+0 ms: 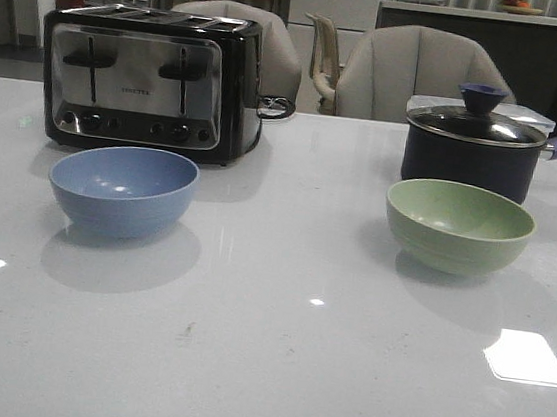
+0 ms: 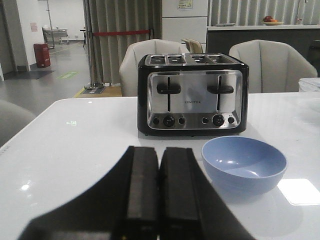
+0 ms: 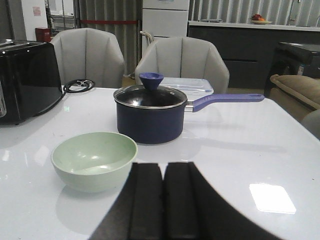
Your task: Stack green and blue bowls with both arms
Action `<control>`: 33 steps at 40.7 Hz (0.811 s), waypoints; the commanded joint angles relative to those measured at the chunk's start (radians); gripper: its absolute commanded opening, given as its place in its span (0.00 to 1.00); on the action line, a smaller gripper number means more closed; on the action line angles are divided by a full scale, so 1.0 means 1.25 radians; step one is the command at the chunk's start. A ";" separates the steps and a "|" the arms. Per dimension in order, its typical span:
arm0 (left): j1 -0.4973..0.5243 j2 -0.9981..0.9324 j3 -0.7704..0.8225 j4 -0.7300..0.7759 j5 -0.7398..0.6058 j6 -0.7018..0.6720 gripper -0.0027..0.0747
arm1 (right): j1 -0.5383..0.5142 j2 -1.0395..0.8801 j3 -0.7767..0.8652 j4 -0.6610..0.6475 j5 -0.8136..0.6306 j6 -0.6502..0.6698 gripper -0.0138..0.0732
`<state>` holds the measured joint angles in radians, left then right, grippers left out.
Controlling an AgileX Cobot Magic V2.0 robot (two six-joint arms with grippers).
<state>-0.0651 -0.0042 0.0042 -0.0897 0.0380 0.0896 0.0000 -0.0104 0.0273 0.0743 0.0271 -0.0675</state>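
Across the white desk (image 1: 260, 368) we find everything standing apart and nothing yet lifted, so we judge the task to be at its very first step: the reach. Largest is the toaster (image 1: 152, 78), toward the far left edge, then the lidded saucepan (image 1: 477, 146) toward the far right edge. In front of the toaster stands the blue bowl (image 1: 123, 189), upright and empty; in front of the saucepan stands the green bowl (image 1: 459, 225), likewise upright and empty, well apart from the blue one. Neither arm shows in the front view. Our left claw (image 2: 159, 190) hangs partly open and empty, its fingers a little apart, near the blue bowl (image 2: 244, 162); our right claw (image 3: 164, 200) is also partly open and empty beside the green bowl (image 3: 94, 159). Next, we think, one claw must open wider and take its bowl by the rim before carrying it over the other.
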 commanded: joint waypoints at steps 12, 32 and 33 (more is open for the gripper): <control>0.001 -0.017 0.017 -0.008 -0.071 -0.004 0.16 | -0.003 -0.016 -0.001 -0.007 -0.076 -0.005 0.21; 0.001 0.013 -0.252 -0.008 0.028 -0.004 0.16 | -0.003 0.026 -0.294 -0.007 0.083 -0.006 0.21; 0.001 0.025 -0.290 -0.008 0.064 -0.004 0.16 | -0.003 0.045 -0.329 -0.007 0.111 -0.006 0.21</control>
<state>-0.0651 -0.0042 -0.2546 -0.0897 0.1300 0.0896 0.0000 -0.0022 -0.2778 0.0743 0.1782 -0.0675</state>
